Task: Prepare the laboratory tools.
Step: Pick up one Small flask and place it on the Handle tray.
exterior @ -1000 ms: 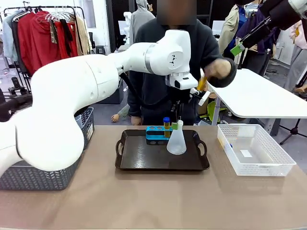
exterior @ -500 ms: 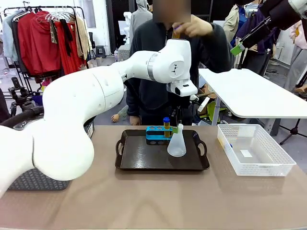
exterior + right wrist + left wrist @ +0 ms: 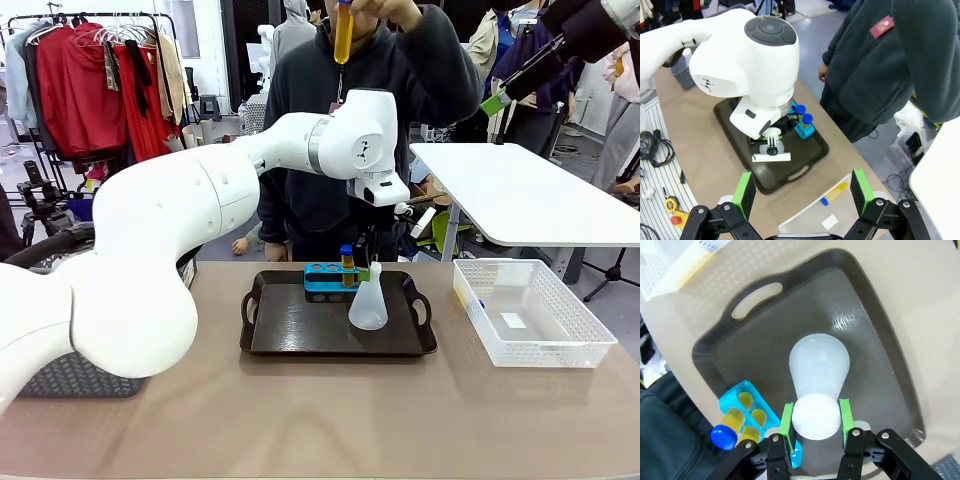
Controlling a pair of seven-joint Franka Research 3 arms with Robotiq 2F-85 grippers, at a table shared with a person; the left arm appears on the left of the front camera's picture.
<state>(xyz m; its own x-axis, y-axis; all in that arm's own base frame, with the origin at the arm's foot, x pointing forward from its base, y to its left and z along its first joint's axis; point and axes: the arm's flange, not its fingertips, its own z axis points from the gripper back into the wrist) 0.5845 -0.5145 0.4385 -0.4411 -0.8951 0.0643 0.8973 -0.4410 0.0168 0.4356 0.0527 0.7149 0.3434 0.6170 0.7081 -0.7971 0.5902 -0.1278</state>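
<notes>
Storage basket (image 3: pixel 60 378) in grey stands at the table's left edge, partly behind the left arm, which reaches from there toward the middle. On the dark brown tray (image 3: pixel 300 330) at the table's centre, a blue rack (image 3: pixel 325 275) sits along the far rim with two blue-capped amber tubes (image 3: pixel 347 258) upright in its right end. Just right of the rack, the conical flask (image 3: pixel 368 300) stands upright on the tray floor. The left gripper (image 3: pixel 366 264) reaches down to it from above. The left wrist view shows its green pads (image 3: pixel 786 421) pressed against either side of the flask's neck, so it is clenched on the flask. Higher up, the person's hand (image 3: pixel 388 12) holds a third amber tube (image 3: pixel 343 35) near-vertical in front of a dark top. Farther right, a white mesh basket (image 3: pixel 535 350) rests on the table, apart from the tray. The right wrist view shows a fourth tube (image 3: pixel 832 194), yellow with a blue cap, lying in it. The right gripper (image 3: pixel 802 192) hangs high above the table's right side, jaws spread wide with nothing between them.
</notes>
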